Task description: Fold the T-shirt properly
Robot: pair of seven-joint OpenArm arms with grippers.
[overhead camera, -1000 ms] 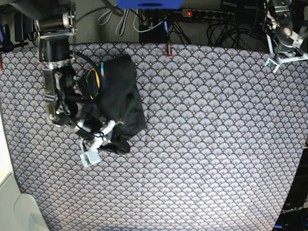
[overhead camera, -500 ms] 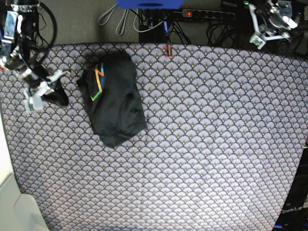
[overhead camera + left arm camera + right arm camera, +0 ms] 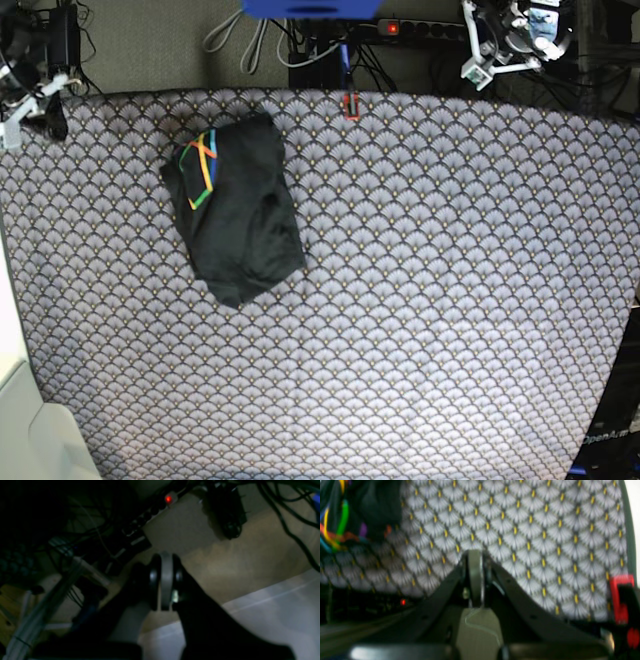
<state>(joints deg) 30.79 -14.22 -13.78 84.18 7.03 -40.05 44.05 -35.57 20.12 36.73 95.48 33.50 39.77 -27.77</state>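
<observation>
The T-shirt lies folded into a compact dark bundle on the left half of the scallop-patterned cloth, its coloured stripe print facing up at the far end. The right wrist view catches it at the upper left, T-shirt. My right gripper hovers at the cloth's far left corner, well away from the shirt. Seen from its wrist, the right gripper is shut on nothing. Beyond the far edge at the right, my left gripper is raised off the cloth. Its wrist camera shows the left gripper shut and empty over the floor.
A red clip sits on the cloth's far edge. Behind it runs a power strip with cables. A pale surface borders the cloth at the front left.
My right gripper let go of the T-shirt's near end, shut, and pulled back to the far left corner. The left arm swung leftwards behind the far edge. The shirt stayed put.
</observation>
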